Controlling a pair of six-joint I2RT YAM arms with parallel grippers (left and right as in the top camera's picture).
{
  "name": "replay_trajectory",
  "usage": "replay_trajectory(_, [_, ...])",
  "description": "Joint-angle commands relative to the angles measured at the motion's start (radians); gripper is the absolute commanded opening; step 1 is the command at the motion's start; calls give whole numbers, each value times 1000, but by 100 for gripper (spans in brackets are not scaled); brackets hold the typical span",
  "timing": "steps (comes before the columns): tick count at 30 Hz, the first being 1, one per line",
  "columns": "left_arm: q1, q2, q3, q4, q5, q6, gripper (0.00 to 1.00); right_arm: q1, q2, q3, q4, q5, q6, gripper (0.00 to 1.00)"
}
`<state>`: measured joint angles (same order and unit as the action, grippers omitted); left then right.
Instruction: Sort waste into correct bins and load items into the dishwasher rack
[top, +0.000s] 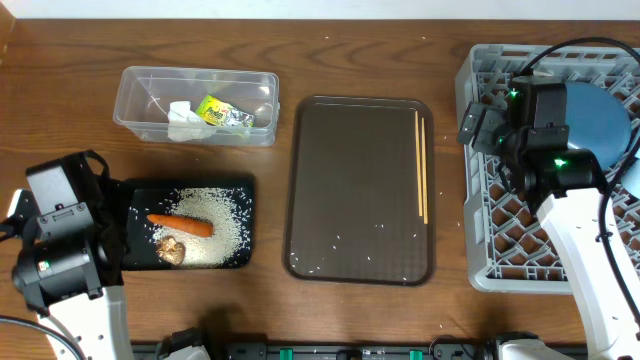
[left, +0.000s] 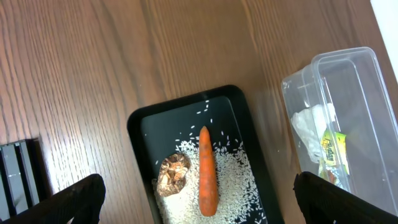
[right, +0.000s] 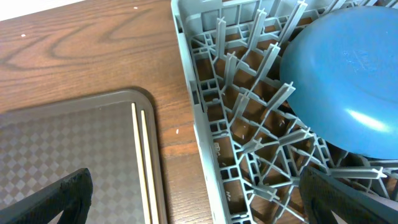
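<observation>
- Wooden chopsticks (top: 421, 165) lie flat on the brown tray (top: 330, 250); your right gripper (right: 199, 199), spread and empty, may catch only 1 of 2.
- Your left gripper (left: 199, 194) is spread and empty too.

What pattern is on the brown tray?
A fine checkered weave on the tray, clearest in the right wrist view.

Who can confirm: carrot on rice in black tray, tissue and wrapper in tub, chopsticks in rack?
No: the chopsticks lie on the brown tray, not in the rack, per overhead. The carrot, rice, black tray, tissue, wrapper and tub are as stated.
</observation>
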<state>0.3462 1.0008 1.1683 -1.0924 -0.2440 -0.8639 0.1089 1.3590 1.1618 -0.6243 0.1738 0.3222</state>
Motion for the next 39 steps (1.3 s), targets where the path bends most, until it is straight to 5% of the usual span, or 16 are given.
replay_trajectory(1, [6, 10, 1, -3, -30, 6, 98, -1, -6, 3, 6, -89, 63, 99])
replay_trajectory(10, [6, 13, 1, -3, -30, 6, 98, 22, 0, 3, 74, -756, 186, 99])
replay_trajectory(13, [6, 13, 1, -3, -30, 6, 98, 88, 8, 3, 79, -665, 211, 93])
replay_trajectory(22, [6, 13, 1, -3, -30, 6, 98, 332, 188, 3, 26, -158, 377, 96])
replay_trajectory(27, [6, 13, 1, -3, -30, 6, 98, 311, 317, 10, 50, -136, 439, 91])
replay_trajectory(39, [6, 13, 1, -3, -30, 6, 98, 139, 529, 331, -219, -320, 77, 99])
